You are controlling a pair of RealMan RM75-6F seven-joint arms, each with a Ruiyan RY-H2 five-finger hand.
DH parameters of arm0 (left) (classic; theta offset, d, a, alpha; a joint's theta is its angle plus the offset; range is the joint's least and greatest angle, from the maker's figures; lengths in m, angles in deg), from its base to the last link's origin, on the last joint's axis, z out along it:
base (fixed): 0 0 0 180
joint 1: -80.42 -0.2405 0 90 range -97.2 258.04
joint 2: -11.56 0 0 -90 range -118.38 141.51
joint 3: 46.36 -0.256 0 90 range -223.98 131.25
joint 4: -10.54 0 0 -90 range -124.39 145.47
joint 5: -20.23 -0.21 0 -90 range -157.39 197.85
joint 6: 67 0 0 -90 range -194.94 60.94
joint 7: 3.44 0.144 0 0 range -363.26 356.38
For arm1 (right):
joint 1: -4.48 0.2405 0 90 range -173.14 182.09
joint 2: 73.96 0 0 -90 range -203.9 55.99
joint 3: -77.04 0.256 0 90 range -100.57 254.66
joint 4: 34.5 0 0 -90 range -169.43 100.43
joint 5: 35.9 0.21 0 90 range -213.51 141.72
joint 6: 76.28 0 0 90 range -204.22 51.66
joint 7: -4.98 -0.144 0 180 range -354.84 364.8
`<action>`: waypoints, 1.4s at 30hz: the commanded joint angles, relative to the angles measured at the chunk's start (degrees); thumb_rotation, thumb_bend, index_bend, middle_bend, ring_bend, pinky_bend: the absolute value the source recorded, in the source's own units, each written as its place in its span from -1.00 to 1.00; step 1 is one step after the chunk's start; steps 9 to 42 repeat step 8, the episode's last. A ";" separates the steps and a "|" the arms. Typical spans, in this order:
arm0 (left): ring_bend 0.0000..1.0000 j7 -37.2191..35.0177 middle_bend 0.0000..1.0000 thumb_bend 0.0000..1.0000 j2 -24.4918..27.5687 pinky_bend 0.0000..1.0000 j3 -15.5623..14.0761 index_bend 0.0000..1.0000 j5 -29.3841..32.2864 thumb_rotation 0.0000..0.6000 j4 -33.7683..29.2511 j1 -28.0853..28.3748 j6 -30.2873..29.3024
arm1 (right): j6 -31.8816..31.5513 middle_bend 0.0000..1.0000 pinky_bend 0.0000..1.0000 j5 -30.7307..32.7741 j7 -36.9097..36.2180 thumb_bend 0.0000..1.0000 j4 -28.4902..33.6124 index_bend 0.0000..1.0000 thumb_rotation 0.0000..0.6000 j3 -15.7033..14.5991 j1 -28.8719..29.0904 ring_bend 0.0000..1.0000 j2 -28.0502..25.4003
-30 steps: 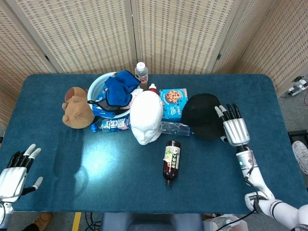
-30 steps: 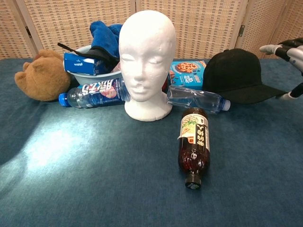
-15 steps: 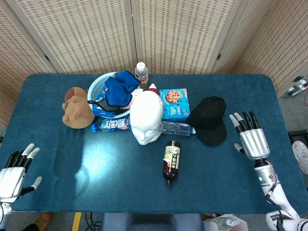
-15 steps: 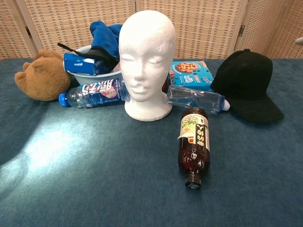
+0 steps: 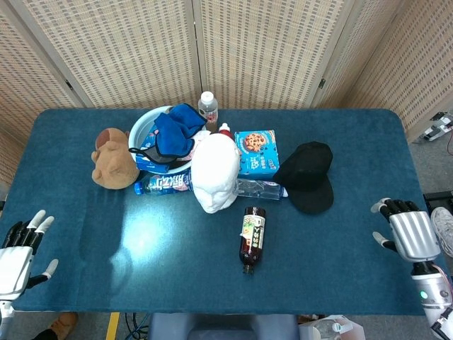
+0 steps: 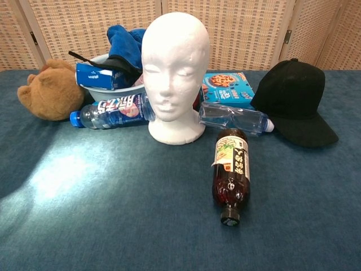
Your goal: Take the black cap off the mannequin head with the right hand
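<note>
The black cap lies flat on the table, brim toward the near edge, at about 3 o'clock from the mannequin head, whose crown is bare, so the removal itself looks done. The cap sits just beside the clear bottle and the cookie box, clear of the brown bottle at 5 o'clock from the head. The right hand hovers near the table's right edge at about 4 o'clock from the cap, well apart from it, fingers somewhat curled but separated, holding and touching nothing. The left hand sits at the near-left corner, at about 8 o'clock from the head, fingers spread and empty. Neither hand appears in the chest view.
</note>
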 commanded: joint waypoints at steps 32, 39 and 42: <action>-0.87 -0.47 -1.00 -0.43 -0.31 -1.00 -0.12 -0.87 -1.14 1.00 0.25 -0.33 -0.78 | -2.87 -0.19 -0.15 -3.85 -5.05 -0.87 3.79 -0.05 1.00 -2.46 -4.15 -0.24 -4.20; -0.87 -0.47 -1.00 -0.43 -0.31 -1.00 -0.12 -0.87 -1.14 1.00 0.25 -0.33 -0.78 | -2.87 -0.19 -0.15 -3.85 -5.05 -0.87 3.79 -0.05 1.00 -2.46 -4.15 -0.24 -4.20; -0.87 -0.47 -1.00 -0.43 -0.31 -1.00 -0.12 -0.87 -1.14 1.00 0.25 -0.33 -0.78 | -2.87 -0.19 -0.15 -3.85 -5.05 -0.87 3.79 -0.05 1.00 -2.46 -4.15 -0.24 -4.20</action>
